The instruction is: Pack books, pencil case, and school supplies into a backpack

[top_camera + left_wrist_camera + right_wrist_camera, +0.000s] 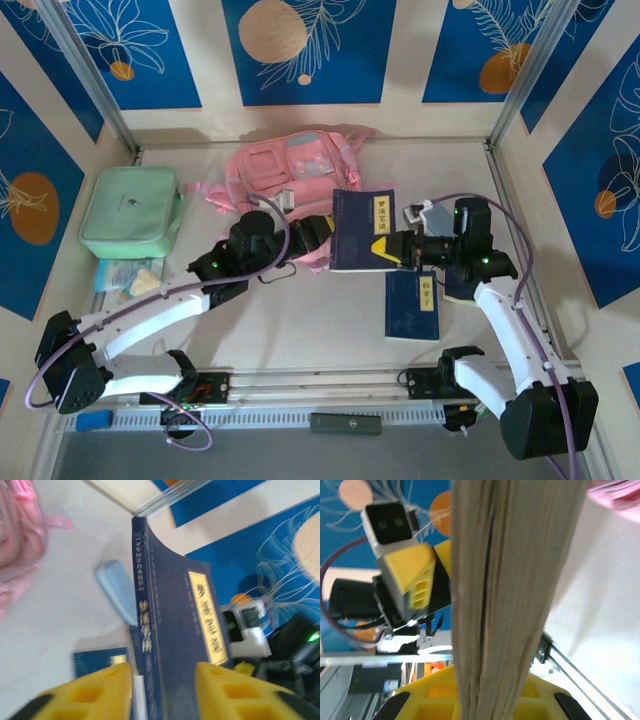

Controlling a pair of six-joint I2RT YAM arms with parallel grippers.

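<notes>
Judged at an early stage, with nothing seen packed. Found pink backpack [290, 165] lying at the back of the table [300, 335]; opening not discernible.

Found raised book [362, 230] off the surface just in front of the backpack, between both tools. Noted right gripper [492, 695] clamped on that book's page edge, pads flush on both sides in the right wrist view. Noted left gripper [163, 685] with fingers [95, 695] apart, straddling the spine end. Cannot tell contact from clearance there.

Found two more books flat on the table nearer the arm bases, untouched. Found grey-blue pencil case [116, 592] lying on the table beyond the raised book, per the left wrist view.

Left to do, by judgement: all three books, pencil case and any supplies into the backpack.

Recorded mint green bag [130, 212] at the left, with small pale items [128, 275] just in front, too small to identify. Recorded pale matte table surface, enclosed by cream walls bearing blue leaf-print panels [300, 50].
</notes>
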